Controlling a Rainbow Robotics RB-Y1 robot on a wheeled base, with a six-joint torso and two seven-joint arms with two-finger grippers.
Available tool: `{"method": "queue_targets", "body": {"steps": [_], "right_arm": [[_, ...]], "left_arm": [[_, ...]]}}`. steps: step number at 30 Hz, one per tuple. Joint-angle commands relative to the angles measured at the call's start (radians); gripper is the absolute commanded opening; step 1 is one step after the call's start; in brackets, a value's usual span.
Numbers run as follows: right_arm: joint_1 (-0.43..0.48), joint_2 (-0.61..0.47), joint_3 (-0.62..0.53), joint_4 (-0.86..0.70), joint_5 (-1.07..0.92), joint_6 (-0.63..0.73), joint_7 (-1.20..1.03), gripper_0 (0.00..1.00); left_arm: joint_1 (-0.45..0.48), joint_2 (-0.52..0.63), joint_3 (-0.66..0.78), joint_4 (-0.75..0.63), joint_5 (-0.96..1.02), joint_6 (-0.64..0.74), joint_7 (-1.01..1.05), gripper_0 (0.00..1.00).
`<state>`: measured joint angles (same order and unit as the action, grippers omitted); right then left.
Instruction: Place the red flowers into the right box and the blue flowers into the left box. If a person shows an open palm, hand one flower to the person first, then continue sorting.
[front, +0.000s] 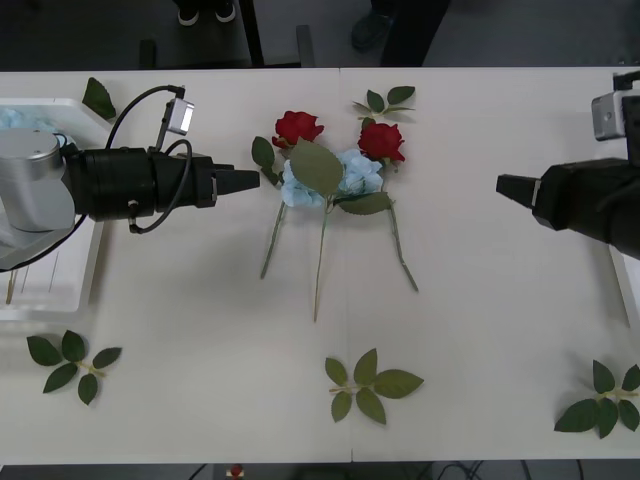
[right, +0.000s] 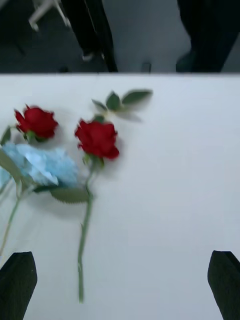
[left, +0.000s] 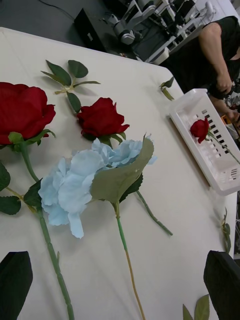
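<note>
We judge the step in hand to be picking a flower from the cluster in the middle of the bench (front: 480, 330), and we take the blue flower (front: 352, 172) as our landmark. Our left gripper (front: 252, 181) hovers just beside it, on the side toward the left box (front: 60, 295); its black fingers (left: 15, 282) are spread apart and hold nothing. Our right gripper (front: 505, 186) is moving fast, still well apart from the blue flower on the opposite side, its fingers (right: 17, 285) likewise released and empty.

Two red flowers flank the blue bloom on its far side: one red rose (front: 297, 127) toward the left gripper, the other red rose (front: 381, 141) toward the right gripper. Their stems and the blue flower's stem (front: 320, 255) run away from the blooms toward us, fanning apart. A big green leaf (front: 316, 165) lies over the blue bloom.

To do this well, we would go for a stem rather than a bloom, and choose a spot down the stem where it lies clear of its neighbours, since near the blue bloom everything crowds together. From the left wrist view, the blue flower's stem (left: 127, 260) and a red rose's stem both show between our open fingers, so we should straddle one stem alone. One red rose (left: 200, 128) already lies in the right box (left: 197, 145).
</note>
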<state>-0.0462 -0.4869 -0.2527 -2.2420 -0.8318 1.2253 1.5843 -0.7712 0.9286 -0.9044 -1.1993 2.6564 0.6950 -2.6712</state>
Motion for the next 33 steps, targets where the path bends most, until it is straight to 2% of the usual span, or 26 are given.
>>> {"method": "queue_targets", "body": {"steps": [1,8,12,17,20,25,29,33], "right_arm": [[-0.086,-0.01,0.018,0.185,-0.052,0.062,0.02,1.0],[-0.267,0.01,0.113,0.486,0.086,0.059,0.071,1.0],[-0.37,0.045,0.167,0.625,0.172,0.016,0.063,1.0],[-0.494,0.102,0.236,0.783,0.281,-0.067,0.046,1.0],[-0.563,0.137,0.273,0.884,0.349,-0.098,0.042,1.0],[-0.629,0.188,0.308,0.996,0.398,-0.155,0.023,1.0],[-0.664,0.217,0.339,1.061,0.416,-0.19,0.011,1.0],[-0.689,0.231,0.403,1.127,0.433,-0.265,-0.01,1.0]], "left_arm": [[-0.037,0.009,0.018,-0.003,0.014,0.0,-0.034,1.0],[-0.036,0.01,0.013,-0.002,0.01,-0.008,-0.034,1.0],[-0.06,0.035,-0.013,-0.005,-0.084,-0.022,-0.015,1.0],[-0.103,0.096,-0.085,-0.072,-0.265,-0.118,0.283,1.0],[-0.151,0.13,-0.165,-0.131,-0.391,-0.187,0.576,1.0],[-0.198,0.128,-0.197,-0.14,-0.616,-0.19,0.933,1.0],[-0.232,0.108,-0.199,-0.126,-0.782,-0.129,1.208,1.0],[-0.304,0.076,-0.195,-0.117,-1.058,0.041,1.561,1.0]]}}
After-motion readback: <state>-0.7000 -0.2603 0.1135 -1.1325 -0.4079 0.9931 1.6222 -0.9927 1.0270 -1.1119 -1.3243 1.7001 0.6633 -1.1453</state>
